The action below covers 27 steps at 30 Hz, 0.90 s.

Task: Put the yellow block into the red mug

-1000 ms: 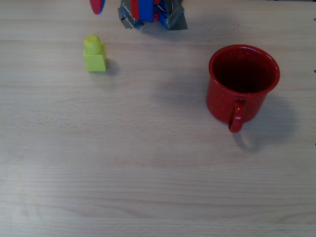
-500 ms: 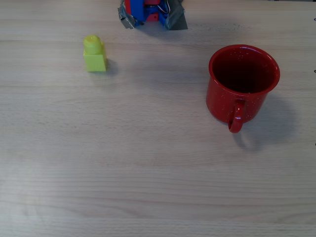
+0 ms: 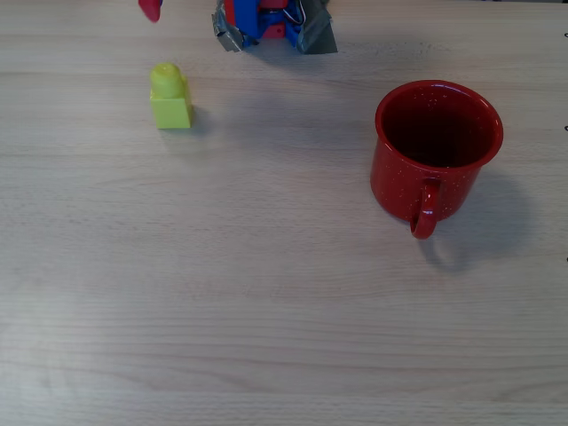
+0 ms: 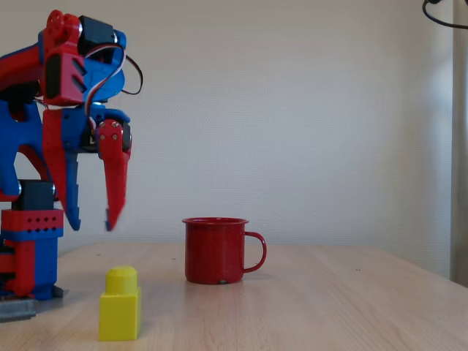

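The block (image 3: pixel 170 98) stands upright on the table (image 3: pixel 266 302) in the upper left of the overhead view, its long axis vertical and its single round stud pointing straight up. In the fixed view the block (image 4: pixel 120 304) sits at the lower left, nearest the camera, its square body flat on the wood. The mug (image 3: pixel 435 151) stands upright at the right of the overhead view, well apart from the block, mouth up and its handle pointing toward the bottom of the frame. In the fixed view the mug (image 4: pixel 216 250) is near the centre with its handle to the right; its dark inside cannot be seen from this side.

The gripper (image 4: pixel 91 219) hangs in the upper left of the fixed view, above and behind the block, fingers pointing down. Its two fingers are spread apart with nothing between them. One red fingertip (image 3: pixel 149 10) pokes in at the top edge of the overhead view, cut off by the frame; the arm's base (image 3: pixel 271 22) is also cropped there.
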Tool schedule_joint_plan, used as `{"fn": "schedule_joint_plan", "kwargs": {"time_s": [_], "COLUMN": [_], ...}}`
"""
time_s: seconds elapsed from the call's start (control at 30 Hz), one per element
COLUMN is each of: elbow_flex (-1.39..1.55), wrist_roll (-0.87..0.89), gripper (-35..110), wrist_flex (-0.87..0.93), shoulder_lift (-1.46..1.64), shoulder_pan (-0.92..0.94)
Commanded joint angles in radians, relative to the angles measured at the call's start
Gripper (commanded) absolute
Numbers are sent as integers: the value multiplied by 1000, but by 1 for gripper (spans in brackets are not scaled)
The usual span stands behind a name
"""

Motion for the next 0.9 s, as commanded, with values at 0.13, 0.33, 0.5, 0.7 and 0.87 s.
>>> {"fn": "schedule_joint_plan", "kwargs": {"time_s": [0.13, 0.33, 0.5, 0.7, 0.87], "elbow_flex": [23, 92, 164, 233, 290], "wrist_roll": [-17, -29, -43, -28, -17], "gripper": [41, 44, 45, 45, 45], "wrist_flex": [-38, -84, -141, -239, -328], "shoulder_lift": [54, 55, 54, 28, -6], "shoulder_pan": [31, 5, -15, -44, -60]}}
